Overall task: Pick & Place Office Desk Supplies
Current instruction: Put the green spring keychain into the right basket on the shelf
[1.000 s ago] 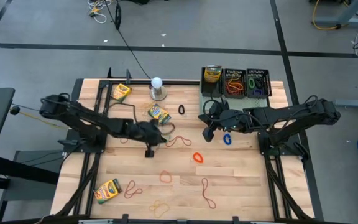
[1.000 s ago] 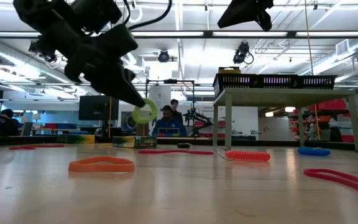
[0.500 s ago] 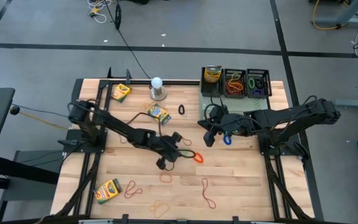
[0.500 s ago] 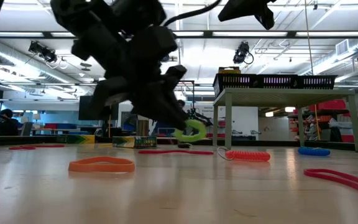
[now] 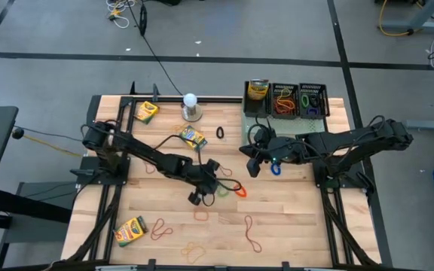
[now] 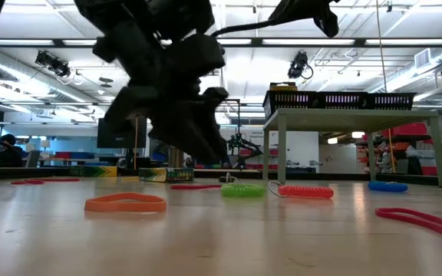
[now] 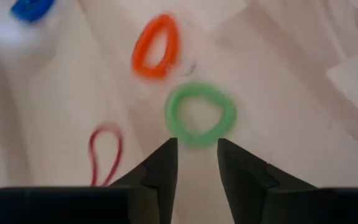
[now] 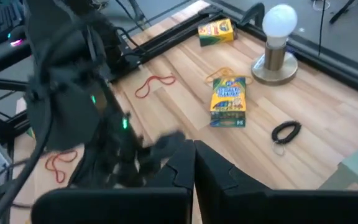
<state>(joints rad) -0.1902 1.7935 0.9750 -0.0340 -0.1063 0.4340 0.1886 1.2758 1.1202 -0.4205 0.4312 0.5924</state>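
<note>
A green rubber-band loop point(image 7: 199, 115) lies flat on the wood just ahead of my left gripper point(image 7: 194, 155). That gripper is open, with nothing between its fingers. In the high view the gripper point(image 5: 208, 183) is at mid-table, and the green loop point(image 5: 224, 191) sits beside an orange coil loop point(image 5: 239, 190). My right gripper point(image 5: 253, 167) hovers shut and empty at the right, with a blue loop point(image 5: 276, 168) lying beside it. The three black mesh baskets point(image 5: 283, 99) stand at the far right. Crayon boxes point(image 5: 193, 138) point(image 5: 146, 111) point(image 5: 130, 230) lie on the table.
A white ball on a metal base point(image 5: 191, 106) stands at the far edge. A black loop point(image 5: 220, 133) lies near it. Red, tan and orange bands point(image 5: 200, 214) are scattered over the near half. In the low view a pale green riser point(image 6: 351, 115) carries the baskets.
My left gripper has carried the green loop toward the table's right and near edges and sunk low, rolling a little. It has let go of the loop. The loop hung from the fingers before and now lies flat on the table beside the orange coil.
</note>
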